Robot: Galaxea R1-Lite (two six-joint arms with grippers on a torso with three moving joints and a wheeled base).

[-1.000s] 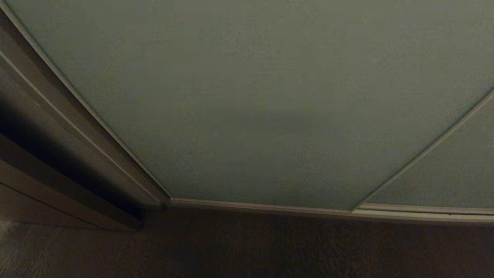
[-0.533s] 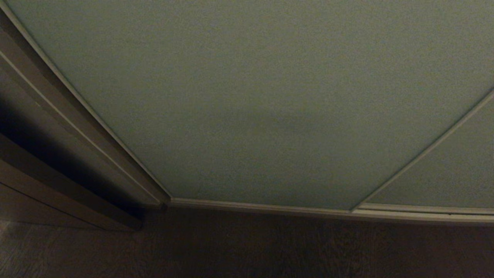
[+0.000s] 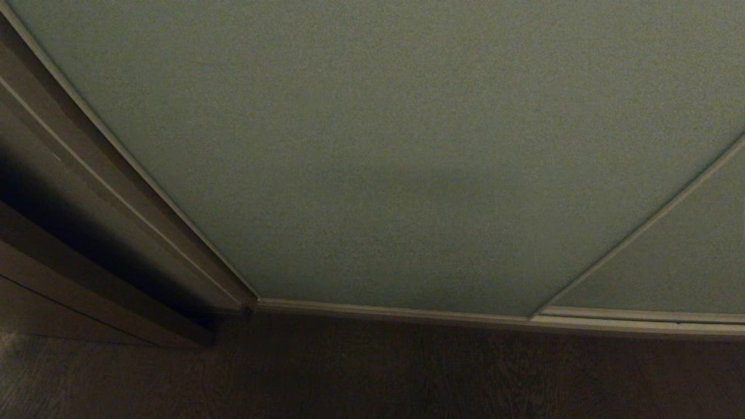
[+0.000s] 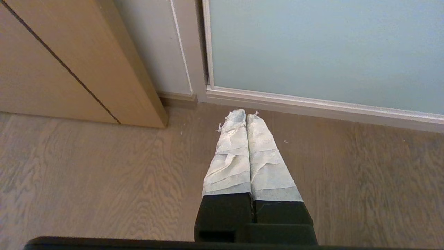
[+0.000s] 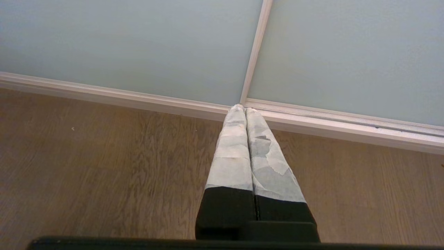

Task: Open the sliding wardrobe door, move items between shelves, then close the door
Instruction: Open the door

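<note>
Directly ahead, the sliding wardrobe door [image 3: 407, 151] fills most of the head view: a pale grey-green matte panel, fully closed, with its slim silvery frame [image 3: 396, 313] meeting the dark wooden floor [image 3: 407, 372] along the lower edge. A second panel [image 3: 675, 262] of the same finish adjoins it on the right, separated by a thin vertical frame strip. To the left stands a wood-toned cabinet side [image 4: 69, 62]. Neither arm appears in the head view. The left gripper [image 4: 245, 114] hangs over the floor near the door's left corner, its tape-wrapped fingers [image 4: 229, 156] pressed together and holding nothing. The right gripper [image 5: 245, 108] points toward the junction of the two panels, fingers likewise together and empty.
</note>
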